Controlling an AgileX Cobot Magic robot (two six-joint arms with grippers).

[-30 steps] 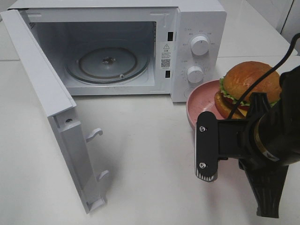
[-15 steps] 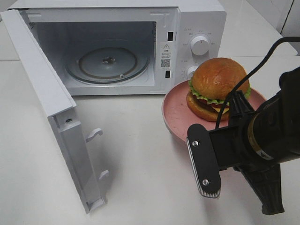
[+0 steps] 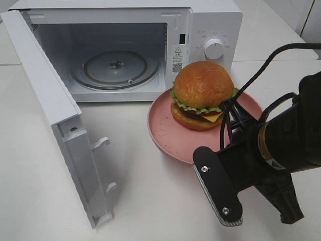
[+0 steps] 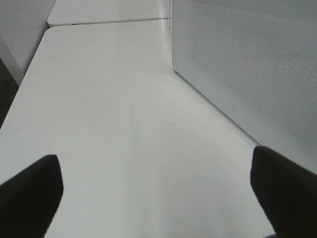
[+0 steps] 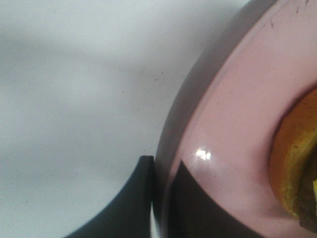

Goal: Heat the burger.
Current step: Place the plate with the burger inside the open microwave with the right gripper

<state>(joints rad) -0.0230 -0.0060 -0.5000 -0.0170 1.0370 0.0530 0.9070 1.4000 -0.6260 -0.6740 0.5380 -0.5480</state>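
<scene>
The left pincer hangs spread wide above the bare white worktop, beside a dotted white panel. The microwave stands at the worktop's far edge. Its door is open toward the near left, and its glass turntable is exposed. Right of the cavity mouth, the burger sits on a pink plate. The right pincer pinches that plate's near-right rim, beside the burger without touching it.

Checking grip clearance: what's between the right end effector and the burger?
Only bare pink plate; the right wrist view shows the right end effector clamped on its rim, clear of the burger.
</scene>
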